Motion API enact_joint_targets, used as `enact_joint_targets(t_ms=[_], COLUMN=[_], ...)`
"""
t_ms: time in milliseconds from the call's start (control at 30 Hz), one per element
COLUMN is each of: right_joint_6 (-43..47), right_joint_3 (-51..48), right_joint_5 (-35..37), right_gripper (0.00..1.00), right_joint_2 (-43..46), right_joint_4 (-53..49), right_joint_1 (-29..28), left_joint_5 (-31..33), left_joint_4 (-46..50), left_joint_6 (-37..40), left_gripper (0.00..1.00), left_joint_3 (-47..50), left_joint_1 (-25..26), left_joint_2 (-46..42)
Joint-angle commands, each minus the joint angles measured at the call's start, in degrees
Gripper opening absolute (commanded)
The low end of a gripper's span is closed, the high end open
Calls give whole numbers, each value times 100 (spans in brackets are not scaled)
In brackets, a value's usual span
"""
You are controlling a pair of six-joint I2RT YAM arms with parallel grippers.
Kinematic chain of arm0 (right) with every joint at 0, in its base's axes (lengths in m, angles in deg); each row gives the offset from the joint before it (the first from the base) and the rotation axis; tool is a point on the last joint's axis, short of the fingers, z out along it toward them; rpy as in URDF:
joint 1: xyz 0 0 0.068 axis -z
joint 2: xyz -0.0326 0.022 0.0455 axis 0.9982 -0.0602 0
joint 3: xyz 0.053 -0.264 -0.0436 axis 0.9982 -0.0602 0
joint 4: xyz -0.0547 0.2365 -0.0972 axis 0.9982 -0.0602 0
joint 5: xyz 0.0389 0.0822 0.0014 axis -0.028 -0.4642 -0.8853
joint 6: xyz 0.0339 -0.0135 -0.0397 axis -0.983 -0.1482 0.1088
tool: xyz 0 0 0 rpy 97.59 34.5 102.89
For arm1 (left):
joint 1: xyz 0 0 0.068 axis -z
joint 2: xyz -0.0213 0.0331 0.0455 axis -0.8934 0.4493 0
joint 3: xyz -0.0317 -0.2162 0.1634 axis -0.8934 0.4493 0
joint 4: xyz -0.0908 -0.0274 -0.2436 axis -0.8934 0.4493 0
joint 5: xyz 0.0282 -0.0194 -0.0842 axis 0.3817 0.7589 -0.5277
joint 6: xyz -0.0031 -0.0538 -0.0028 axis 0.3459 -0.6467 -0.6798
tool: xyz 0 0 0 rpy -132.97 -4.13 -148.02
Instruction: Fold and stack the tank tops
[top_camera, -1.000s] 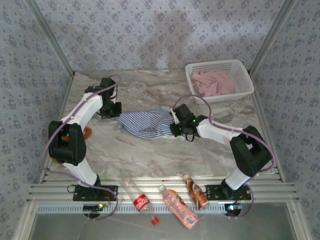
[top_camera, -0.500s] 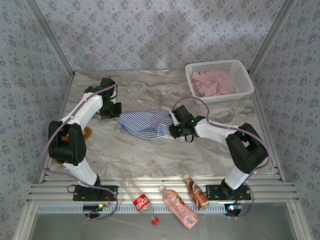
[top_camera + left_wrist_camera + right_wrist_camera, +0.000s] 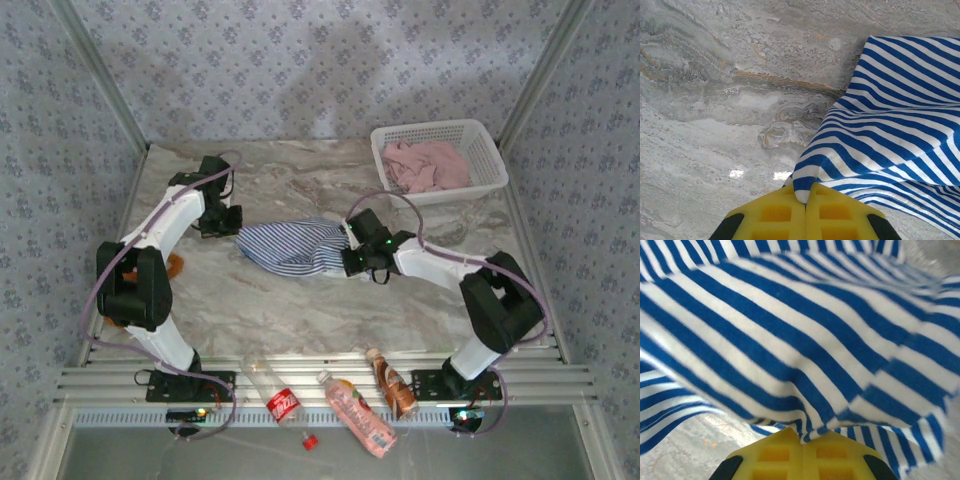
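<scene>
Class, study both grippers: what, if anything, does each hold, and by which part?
Both hold the striped tank top: the left gripper pinches a corner at its left end, the right gripper its edge at the right end.

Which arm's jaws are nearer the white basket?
Right. The right arm pinches the striped top at the end nearest the basket; the left arm pinches its opposite end, farther left.
</scene>
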Motion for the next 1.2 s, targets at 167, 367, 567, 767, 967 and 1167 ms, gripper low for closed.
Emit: enact_joint_targets(t_ms=[167,367,567,767,967,1167], right_joint_6=[42,572,1310,1828,1712,1651], right_joint_3=[-80,496,1665,3046,5050,6577], right_joint_5=[607,709,302,-451,-1068,-1429], right_gripper=[0,0,0,0,0,0], right_joint_2=[1537,2524,2610,1465,-127,-901], right_joint_4=[-618,-596,-147,628,1149,915], right_joint_1=[314,689,958,1555,1942,2125], left_joint_5=[178,70,198,388,617,712], left_joint_4=[571,721,579,201,855,329], left_joint_6=[131,67,143,461,784,1053], left_gripper=[0,0,0,0,0,0], left_joint_3=[-816,-1782,-3124,-4543,-7945,-8428], left_joint_1=[-168,-70,132,108,-42,-329], left_joint_2=[-402,-894,-1039,-402,1401,1651])
